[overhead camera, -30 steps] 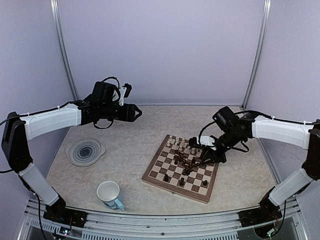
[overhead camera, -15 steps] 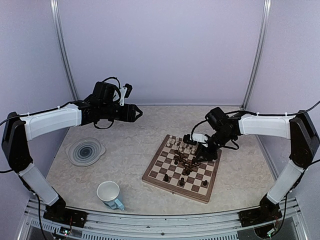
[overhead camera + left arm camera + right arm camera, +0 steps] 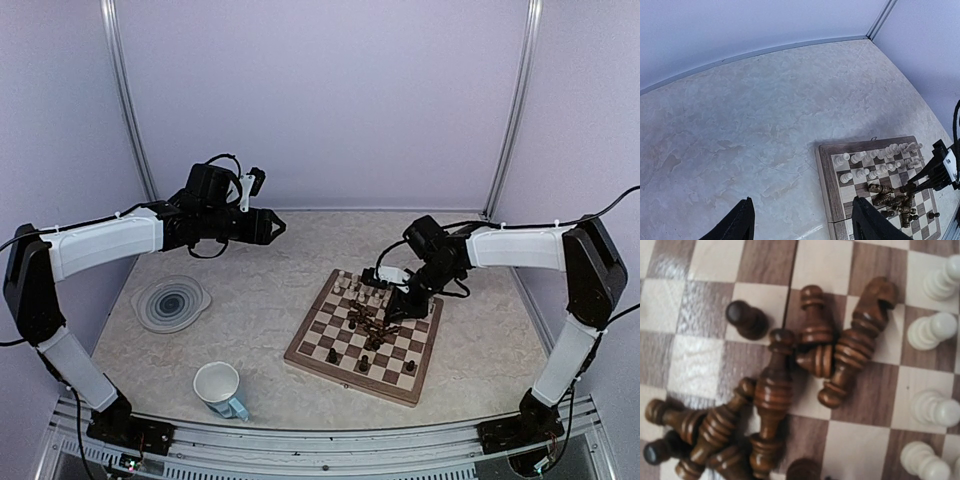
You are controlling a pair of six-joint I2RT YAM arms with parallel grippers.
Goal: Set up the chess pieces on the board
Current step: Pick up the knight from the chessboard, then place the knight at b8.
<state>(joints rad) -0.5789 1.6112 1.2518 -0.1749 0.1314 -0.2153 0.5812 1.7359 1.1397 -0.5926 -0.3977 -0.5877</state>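
Left gripper [image 3: 802,212]: my jaws spread wide, high over the table [image 3: 740,125], beyond the board [image 3: 824,185] edge.
Right gripper [image 3: 398,308]: low over fallen dark pieces [image 3: 775,390] mid-board; jaws, I cannot tell.
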